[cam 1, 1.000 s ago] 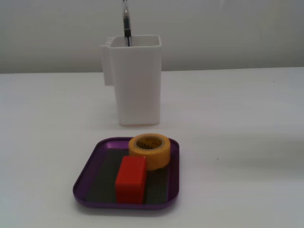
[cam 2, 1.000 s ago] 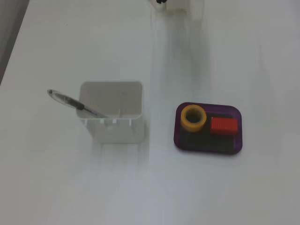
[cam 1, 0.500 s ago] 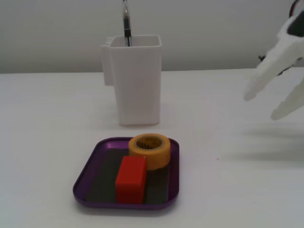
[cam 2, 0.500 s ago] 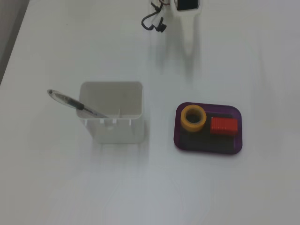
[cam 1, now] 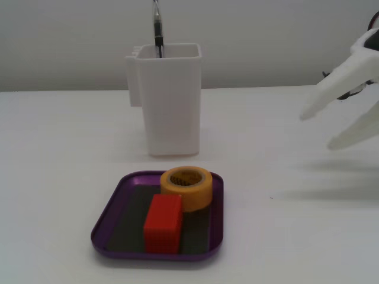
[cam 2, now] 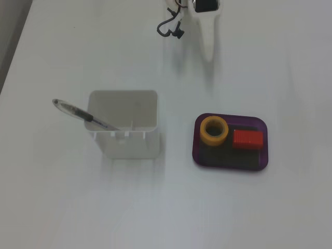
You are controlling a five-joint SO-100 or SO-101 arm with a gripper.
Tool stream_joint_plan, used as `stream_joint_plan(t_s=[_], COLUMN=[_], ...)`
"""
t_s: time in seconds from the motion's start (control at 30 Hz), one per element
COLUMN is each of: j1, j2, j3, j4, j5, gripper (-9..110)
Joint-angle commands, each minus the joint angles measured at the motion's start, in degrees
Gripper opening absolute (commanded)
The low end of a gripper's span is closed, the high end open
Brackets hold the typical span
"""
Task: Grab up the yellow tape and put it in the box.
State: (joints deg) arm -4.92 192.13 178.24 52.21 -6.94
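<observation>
Inside the shallow purple rounded tray [cam 1: 112, 204] w/ dark grey floor sits the small yellow-orange ring-shaped tape roll [cam 1: 187, 187], lying flat, with a red block [cam 1: 163, 223] just beside it. Behind the tray in a fixed view stands a tall white plastic container [cam 1: 169, 100] w/ a pen [cam 1: 157, 29]. The white gripper [cam 1: 323, 130] hangs well apart at right, fingers spread, holding nothing.

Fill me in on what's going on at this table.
Nothing is being handled right now. The yellow tape already lies inside the purple box, next to a red block. The robot's claw is open and empty, off to the right of the front-facing fixed view, well clear of the box. Behind the box stands a white container with a pen sticking out of it.
</observation>
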Motion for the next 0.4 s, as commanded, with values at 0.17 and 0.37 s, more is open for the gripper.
stream_joint_plan(t_s=[0.17,0.37], j1=[-0.09,-0.09], j2=[6.06,6.06], j3=[1.85,1.76], j4=[1.76,2.02], j5=[0.26,0.26], gripper=[13,1])
